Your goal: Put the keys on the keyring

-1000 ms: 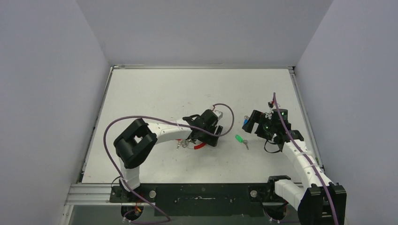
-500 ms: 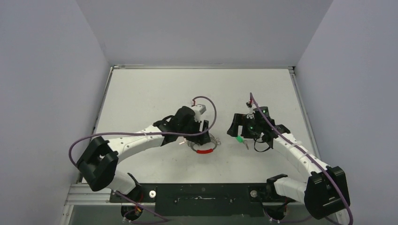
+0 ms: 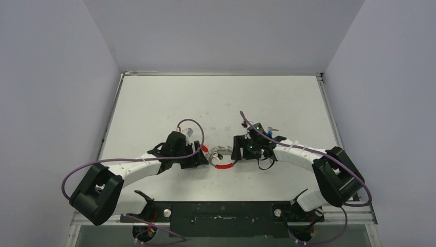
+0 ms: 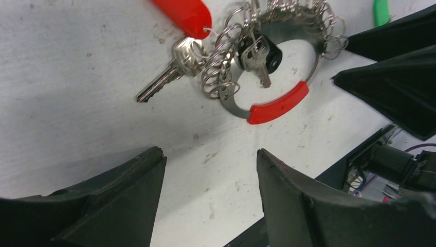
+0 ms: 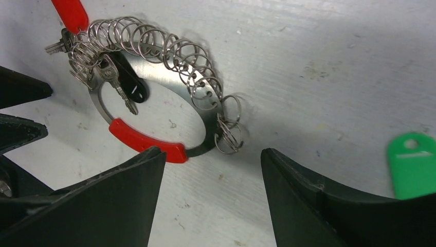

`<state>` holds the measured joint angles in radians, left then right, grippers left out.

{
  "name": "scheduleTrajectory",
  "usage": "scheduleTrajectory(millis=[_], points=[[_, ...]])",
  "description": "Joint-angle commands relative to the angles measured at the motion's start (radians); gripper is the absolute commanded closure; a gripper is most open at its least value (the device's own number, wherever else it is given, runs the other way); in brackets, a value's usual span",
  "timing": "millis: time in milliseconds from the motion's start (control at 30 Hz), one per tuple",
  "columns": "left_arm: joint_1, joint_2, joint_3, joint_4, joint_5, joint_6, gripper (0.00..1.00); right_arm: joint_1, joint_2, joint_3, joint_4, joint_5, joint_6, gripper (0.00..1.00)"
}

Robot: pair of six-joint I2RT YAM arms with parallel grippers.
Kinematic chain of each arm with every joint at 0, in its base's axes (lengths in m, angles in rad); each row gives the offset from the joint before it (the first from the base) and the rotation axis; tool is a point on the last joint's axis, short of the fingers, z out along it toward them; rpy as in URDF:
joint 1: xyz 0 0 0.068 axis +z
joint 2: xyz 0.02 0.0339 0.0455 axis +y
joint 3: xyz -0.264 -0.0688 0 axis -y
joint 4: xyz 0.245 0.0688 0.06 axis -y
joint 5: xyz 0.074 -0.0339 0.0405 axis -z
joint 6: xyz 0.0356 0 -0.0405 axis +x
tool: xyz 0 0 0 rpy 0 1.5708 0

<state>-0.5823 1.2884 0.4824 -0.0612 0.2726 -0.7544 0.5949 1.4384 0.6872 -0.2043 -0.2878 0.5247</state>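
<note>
Green plastic-capped key, blade cut off at frame edge; left gripper and right gripper gape empty, flanking silvery red-sectioned keyring.

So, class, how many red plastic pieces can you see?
2: a curved red sleeve on the keyring, and a straight red tag beside its small rings. Others may be hidden.

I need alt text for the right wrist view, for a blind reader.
The keyring, a loop with a red section, lies on the table ahead of the open right gripper. A silver key and a black tag lie inside it; the green key lies apart, at right.
</note>
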Motion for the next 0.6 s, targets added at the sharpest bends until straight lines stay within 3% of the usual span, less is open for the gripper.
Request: scheduleTrajectory(millis=[0, 233, 367, 467, 567], points=[[0.007, -0.005, -0.012, 0.156, 0.026, -0.055, 0.37, 0.055, 0.056, 0.059, 0.114, 0.035, 0.053, 0.32], [0.02, 0.12, 0.06, 0.224, 0.03, -0.051, 0.38, 0.128, 0.103, 0.064, 0.164, 0.032, 0.095, 0.46], [0.028, 0.252, 0.141, 0.252, 0.052, -0.028, 0.43, 0.163, 0.113, 0.065, 0.175, 0.032, 0.115, 0.55], [0.036, 0.308, 0.217, 0.198, 0.037, 0.027, 0.46, 0.184, 0.088, 0.061, 0.172, 0.035, 0.124, 0.54], [0.041, 0.326, 0.295, 0.049, -0.033, 0.111, 0.46, 0.186, 0.035, 0.058, 0.147, 0.053, 0.12, 0.46]])
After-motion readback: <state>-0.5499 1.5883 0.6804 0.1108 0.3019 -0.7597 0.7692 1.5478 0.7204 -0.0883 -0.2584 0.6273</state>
